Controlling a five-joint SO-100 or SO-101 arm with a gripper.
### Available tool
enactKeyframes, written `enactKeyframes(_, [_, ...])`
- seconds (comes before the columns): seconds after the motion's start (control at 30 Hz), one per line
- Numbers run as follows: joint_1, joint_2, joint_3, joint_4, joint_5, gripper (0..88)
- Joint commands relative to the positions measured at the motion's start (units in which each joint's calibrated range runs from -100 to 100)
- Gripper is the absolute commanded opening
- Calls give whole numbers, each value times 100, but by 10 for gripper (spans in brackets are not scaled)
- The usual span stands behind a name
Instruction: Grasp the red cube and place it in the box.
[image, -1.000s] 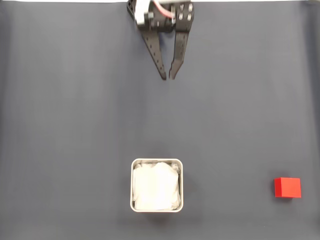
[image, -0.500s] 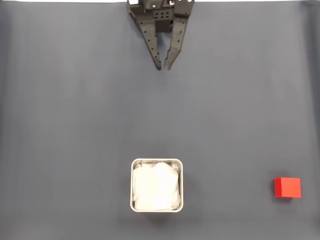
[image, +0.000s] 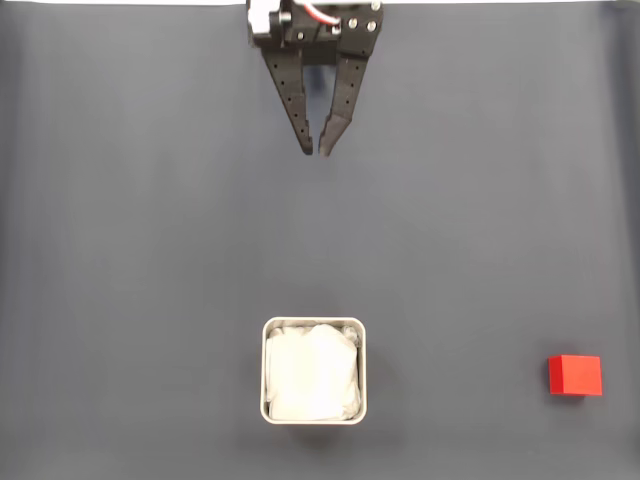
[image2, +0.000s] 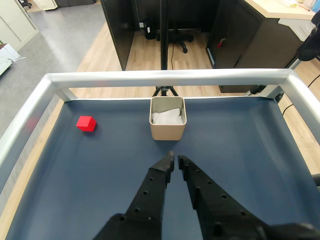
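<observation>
The red cube (image: 575, 375) sits flat on the dark blue-grey desk (image: 150, 250) near the lower right corner of the fixed view, with bare surface all around it. In the wrist view the red cube (image2: 86, 123) appears at the left, close to the far edge of the desk (image2: 250, 150) and not far from the silvery metal rail (image2: 170, 77) that frames it.

The box (image: 314, 371) stands well apart from the cube, low in the middle of the fixed view. It is square with rounded corners and a thin pale rim, and crumpled white tissue fills the inside. In the wrist view the box (image2: 167, 130) looks beige on its outer wall and stands upright near the far rail, directly ahead of the fingers, with the white lining visible inside.

The gripper (image: 316, 151) reaches in from the top edge of the fixed view, well apart from both the box and the cube. Its two black perforated fingers (image: 292, 100) converge toward their tips, which are nearly together with only a thin gap between them, and they grasp nothing. The wrist view shows the gripper (image2: 175, 161) from behind, its tips almost closed and pointing toward the box.

Beyond the rail, the wrist view takes in a wooden floor (image2: 145, 55), dark cabinets and a black pole (image2: 163, 35) on a tripod base.
</observation>
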Motion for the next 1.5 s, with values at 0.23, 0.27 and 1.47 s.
enactKeyframes(0.23, [-564,726,-180,-314,83,0])
enactKeyframes(0.27, [-621,804,-198,-371,93,0])
enactKeyframes(1.47, [-2148,2763,-718,-1732,122,184])
